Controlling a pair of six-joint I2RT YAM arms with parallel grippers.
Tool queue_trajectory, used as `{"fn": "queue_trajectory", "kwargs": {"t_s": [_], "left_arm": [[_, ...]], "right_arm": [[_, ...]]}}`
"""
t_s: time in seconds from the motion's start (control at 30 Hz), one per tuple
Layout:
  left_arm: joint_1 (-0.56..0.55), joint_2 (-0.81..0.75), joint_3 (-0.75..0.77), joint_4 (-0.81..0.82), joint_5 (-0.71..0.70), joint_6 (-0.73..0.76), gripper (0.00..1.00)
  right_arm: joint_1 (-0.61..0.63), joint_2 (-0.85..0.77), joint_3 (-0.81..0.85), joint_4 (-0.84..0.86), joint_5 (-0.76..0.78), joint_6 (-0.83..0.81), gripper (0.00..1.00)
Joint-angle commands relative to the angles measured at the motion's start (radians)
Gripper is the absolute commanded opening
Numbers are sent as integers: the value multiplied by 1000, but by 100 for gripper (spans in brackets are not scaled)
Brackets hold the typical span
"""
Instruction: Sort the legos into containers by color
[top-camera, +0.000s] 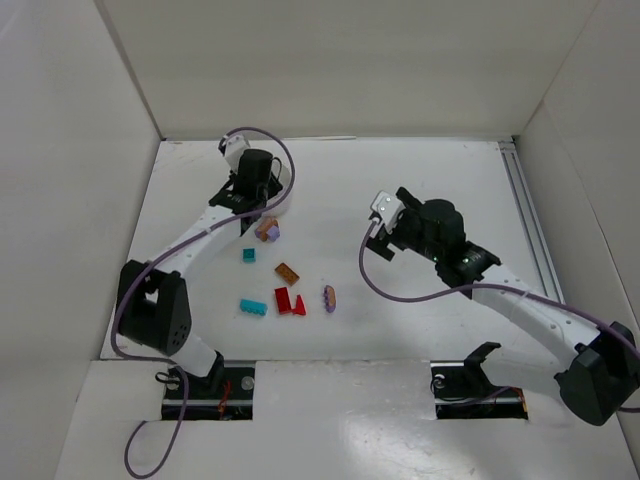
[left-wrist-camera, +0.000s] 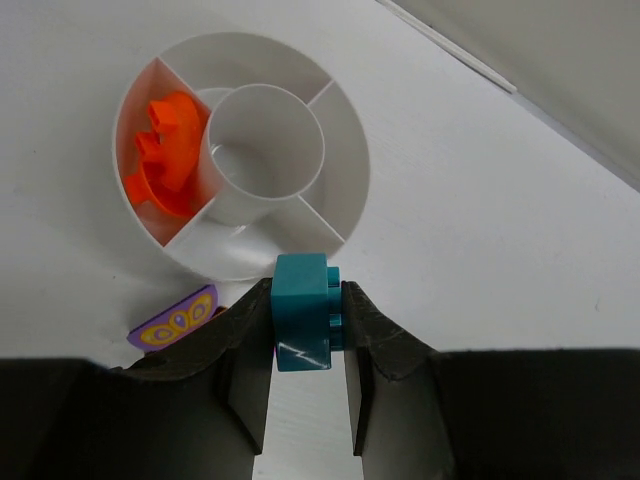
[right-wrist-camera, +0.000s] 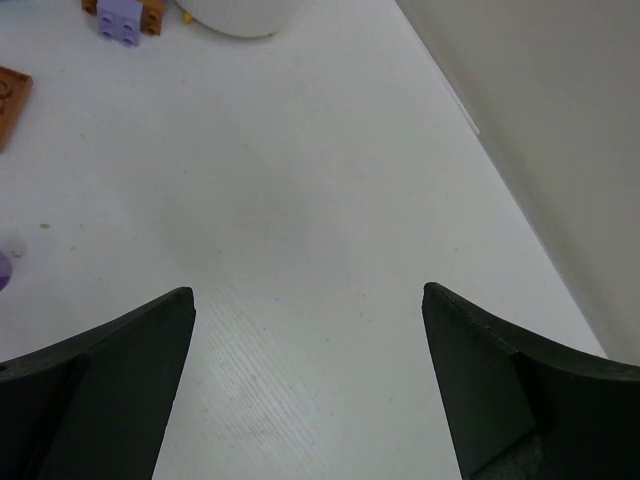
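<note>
The left claw (left-wrist-camera: 305, 300) is closed on a teal brick (left-wrist-camera: 302, 322), one finger against each side. It holds the brick just off the near rim of the white dish (left-wrist-camera: 345, 190), outside the compartments. In the dish, the left outer compartment holds a few bright orange pieces (left-wrist-camera: 165, 150). The central well and the other compartments in view hold nothing. A purple tile (left-wrist-camera: 178, 320) with a yellow butterfly print lies on the bench (left-wrist-camera: 480, 250) just outside the dish, to the left of the held brick.

The right claw (right-wrist-camera: 306, 292) is spread wide with nothing between its fingers, over bare bench well to the right of the dish. Its camera catches a lilac brick (right-wrist-camera: 125, 18) touching a brown-orange piece close beside the dish.

From above, more legos lie loose on the bench, nearer the arm bases than the dish: a small teal piece (top-camera: 248, 255), a brown-orange brick (top-camera: 287, 272), a longer teal brick (top-camera: 252, 307), two red pieces (top-camera: 288, 301) and a purple round piece (top-camera: 329, 297).
</note>
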Motion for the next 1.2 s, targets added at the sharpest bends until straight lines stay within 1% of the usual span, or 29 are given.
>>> {"fn": "queue_trajectory", "kwargs": {"t_s": [0.0, 0.03, 0.07, 0.23, 0.37, 0.53, 0.57, 0.7, 0.73, 0.77, 0.93, 0.97, 1.03, 1.17], "left_arm": [[3, 56, 102, -43, -133, -66, 0], [3, 89, 115, -54, -133, -66, 0], [3, 105, 141, -75, -165, -86, 0], [3, 163, 163, -85, -187, -144, 0], [3, 208, 191, -94, -231, -172, 1], [3, 275, 227, -129, -253, -195, 6], [3, 284, 243, -129, -253, -204, 9], [3, 294, 243, -129, -276, -213, 10], [3, 304, 234, -119, -276, -213, 16], [3, 305, 234, -119, -276, -213, 17], [3, 295, 222, -119, -276, -223, 30], [3, 285, 208, -119, -276, -223, 36], [3, 275, 208, -108, -265, -223, 44], [3, 265, 198, -108, -256, -213, 45]], "right_arm": [[-51, -17, -8, 10, -66, 23, 100], [-62, -8, -8, 10, -80, 23, 100], [-71, -8, -8, 10, -92, 23, 100], [-117, 2, -17, 10, -123, 32, 100], [-135, 2, -27, 10, -132, 32, 100], [-146, 2, -27, 10, -151, 32, 100], [-146, 2, -27, 10, -151, 32, 100], [-155, 2, -36, 10, -160, 32, 100], [-155, 2, -36, 10, -160, 32, 100], [-155, 2, -36, 10, -169, 32, 100], [-155, 2, -36, 10, -192, 23, 100], [-155, 11, -36, 10, -192, 23, 100], [-155, 11, -36, 10, -203, 23, 100], [-155, 11, -36, 10, -223, 23, 100]]}}
